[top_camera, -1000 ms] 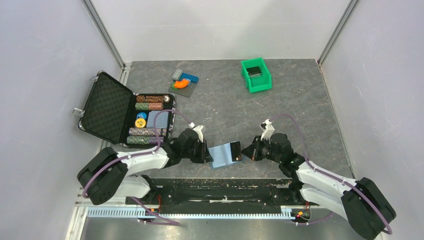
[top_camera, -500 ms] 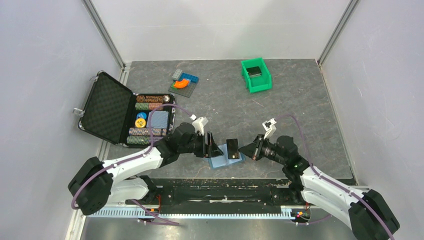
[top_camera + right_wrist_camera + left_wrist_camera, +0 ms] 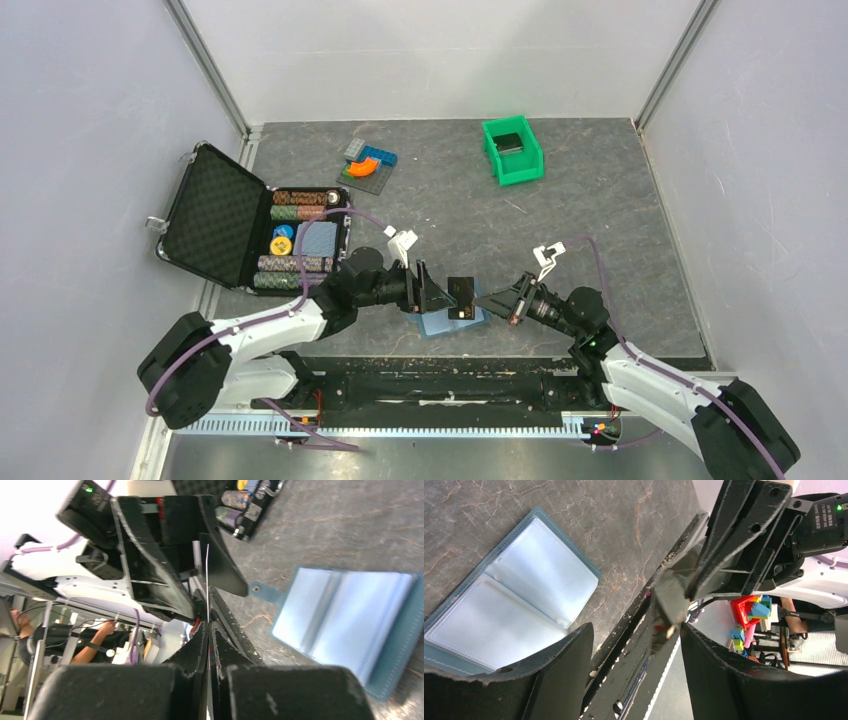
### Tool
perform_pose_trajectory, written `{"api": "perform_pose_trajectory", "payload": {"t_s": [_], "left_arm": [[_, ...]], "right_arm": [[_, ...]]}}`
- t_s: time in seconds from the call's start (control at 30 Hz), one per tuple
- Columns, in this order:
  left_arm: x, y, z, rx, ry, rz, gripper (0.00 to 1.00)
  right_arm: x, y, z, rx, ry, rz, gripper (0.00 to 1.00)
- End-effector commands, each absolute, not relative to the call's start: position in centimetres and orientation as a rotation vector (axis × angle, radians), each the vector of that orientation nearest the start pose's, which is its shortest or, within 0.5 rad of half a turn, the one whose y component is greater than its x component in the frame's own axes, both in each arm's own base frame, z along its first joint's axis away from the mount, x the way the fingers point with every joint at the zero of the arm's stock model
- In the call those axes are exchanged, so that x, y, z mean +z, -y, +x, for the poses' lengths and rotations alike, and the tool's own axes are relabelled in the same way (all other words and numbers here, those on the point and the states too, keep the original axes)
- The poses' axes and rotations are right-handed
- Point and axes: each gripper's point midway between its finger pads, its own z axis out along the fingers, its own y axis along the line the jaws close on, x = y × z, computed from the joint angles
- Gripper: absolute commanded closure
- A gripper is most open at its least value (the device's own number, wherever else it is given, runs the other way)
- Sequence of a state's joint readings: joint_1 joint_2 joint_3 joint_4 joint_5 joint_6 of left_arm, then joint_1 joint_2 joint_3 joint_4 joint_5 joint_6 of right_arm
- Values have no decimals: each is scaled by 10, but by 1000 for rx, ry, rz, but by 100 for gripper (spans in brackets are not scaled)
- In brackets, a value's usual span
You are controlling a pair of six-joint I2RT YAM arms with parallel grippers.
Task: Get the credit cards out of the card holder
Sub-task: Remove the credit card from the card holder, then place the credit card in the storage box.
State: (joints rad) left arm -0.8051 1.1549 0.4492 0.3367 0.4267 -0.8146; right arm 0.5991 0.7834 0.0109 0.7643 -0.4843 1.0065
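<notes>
**A:** While the right gripper [image 3: 207,630] is clamped shut like that, what's it actually got?

**B:** One dark card [image 3: 461,297], pinched by an edge and held roughly level. The right wrist cam only sees it as a thin line. It's up off the table [image 3: 600,230], right above the wallet [image 3: 509,615].

**A:** And the left gripper [image 3: 430,292]?

**B:** Jaws spread wide, nothing in them. It faces the right one head-on, with the card between the two. Can't tell if a finger touches it.

**A:** Wallet's just lying there?

**B:** Yep, open flat near the front edge, pale blue insides up, under both grippers. Can't see whether the slots hold more cards. Further out there's an open case [image 3: 215,215] on the left and a green bin [image 3: 513,150] at the back with something dark in it.
</notes>
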Motion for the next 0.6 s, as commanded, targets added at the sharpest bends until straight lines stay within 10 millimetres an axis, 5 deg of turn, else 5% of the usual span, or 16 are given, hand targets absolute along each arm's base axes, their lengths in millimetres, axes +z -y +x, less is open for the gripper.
{"api": "perform_pose_trajectory", "payload": {"t_s": [0.0,0.13,0.37,0.57], "left_arm": [[154,322,157,-1554,-2110,298,29],[158,326,154,-1629,-2073,278,35],[171,327,147,-1730,-2020,254,79],[179,325,142,-1765,-2001,260,98]], "right_arm": [[162,-240,141,1679,-1735,-85,100],[164,-240,138,1709,-1723,-85,100],[153,-240,138,1660,-1758,-120,99],[142,-241,143,1587,-1807,-156,97]]}}
